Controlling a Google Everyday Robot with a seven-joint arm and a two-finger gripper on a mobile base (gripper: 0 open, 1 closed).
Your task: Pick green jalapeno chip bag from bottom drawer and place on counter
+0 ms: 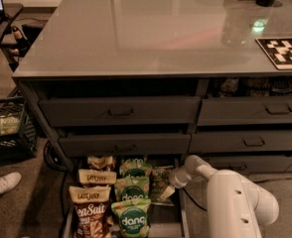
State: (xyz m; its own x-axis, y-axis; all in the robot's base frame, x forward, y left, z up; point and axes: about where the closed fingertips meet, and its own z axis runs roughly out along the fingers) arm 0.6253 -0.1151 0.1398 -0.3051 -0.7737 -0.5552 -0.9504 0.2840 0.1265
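- The counter [151,33] fills the far half of my view. Its glossy top carries only a black-and-white marker tile [284,51] at the right and some dark things at the far right edge, so no bag has been placed on it.
- The upper drawers [118,110] below it look partly pulled out.
- The bottom drawer [182,216] is pulled open toward me at the near left, so the opening step looks done.
- The arm [238,202] comes in from the near right and reaches left and down into that drawer.
- Snack bags fill the drawer in rows. Brown-and-cream bags [91,202] are on the left and bright green dang bags [132,209] are in the middle.
- The jalapeno bag [158,178] sits in the right row, just right of the dang bags, and has not left the drawer.
- The gripper [169,188] is low in the drawer at the bag's right edge, touching it or very nearly.
- I cannot tell whether the gripper is released or clenched, or whether it has the bag.
- My read is that the reach is finished and the grasp is in hand.
- What is left is to secure the bag, lift it clear of the drawer, carry it up and set it on the counter.
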